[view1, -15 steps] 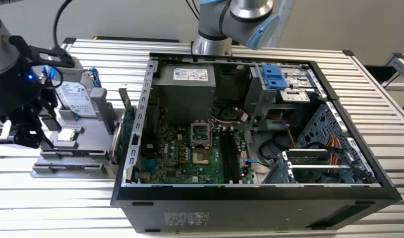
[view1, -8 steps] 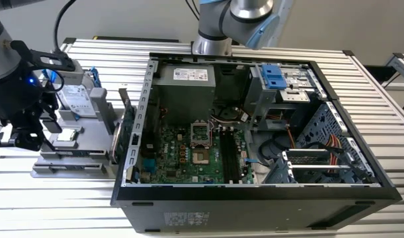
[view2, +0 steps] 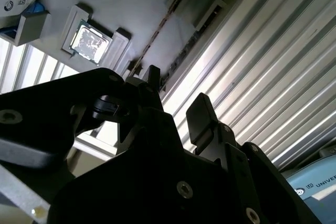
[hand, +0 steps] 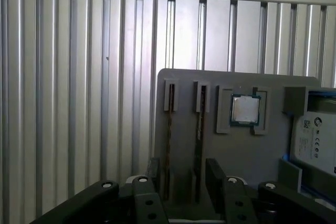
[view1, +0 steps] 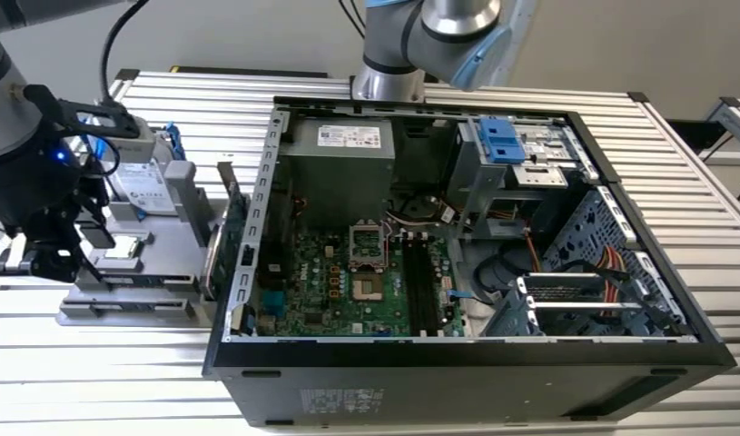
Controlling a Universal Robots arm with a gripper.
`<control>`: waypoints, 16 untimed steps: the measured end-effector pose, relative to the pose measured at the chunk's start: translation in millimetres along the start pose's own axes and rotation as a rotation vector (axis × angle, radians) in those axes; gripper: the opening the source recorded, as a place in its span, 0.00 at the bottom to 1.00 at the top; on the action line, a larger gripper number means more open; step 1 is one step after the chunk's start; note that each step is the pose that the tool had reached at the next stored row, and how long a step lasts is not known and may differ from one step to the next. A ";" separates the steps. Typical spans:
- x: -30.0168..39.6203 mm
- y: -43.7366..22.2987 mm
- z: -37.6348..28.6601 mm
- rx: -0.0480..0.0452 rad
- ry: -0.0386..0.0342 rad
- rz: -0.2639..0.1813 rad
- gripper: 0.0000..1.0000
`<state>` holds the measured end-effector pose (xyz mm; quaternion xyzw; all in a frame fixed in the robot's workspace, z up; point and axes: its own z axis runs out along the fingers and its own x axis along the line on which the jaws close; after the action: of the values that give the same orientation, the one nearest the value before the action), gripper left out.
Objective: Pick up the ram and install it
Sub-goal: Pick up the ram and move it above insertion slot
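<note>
exterior view: gripper (view1: 49, 259) over gray holder (view1: 115, 313), on the exterior view's left of computer case (view1: 467, 381) | first wrist view: fingers (hand: 215, 174) spread, pinching nothing; ram (hand: 200, 121) on edge in holder slot, near processor (hand: 245, 109) | second wrist view: ram edge-on beyond spread fingertips

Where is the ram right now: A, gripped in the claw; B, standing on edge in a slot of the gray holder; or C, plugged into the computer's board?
B: in the first wrist view the ram stands on edge in a slot of the gray holder, and the claw near it is open and holds nothing.
</note>
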<state>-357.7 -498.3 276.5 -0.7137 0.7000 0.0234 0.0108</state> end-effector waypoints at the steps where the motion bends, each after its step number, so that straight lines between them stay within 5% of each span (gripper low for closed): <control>1: 0.3 0.0 1.0 -0.0001 0.0001 0.000 1.00; 16: 5.3 -0.2 17.0 0.0000 0.0000 0.000 1.00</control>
<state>-357.7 -502.8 259.3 -0.7137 0.7000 0.0234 0.0108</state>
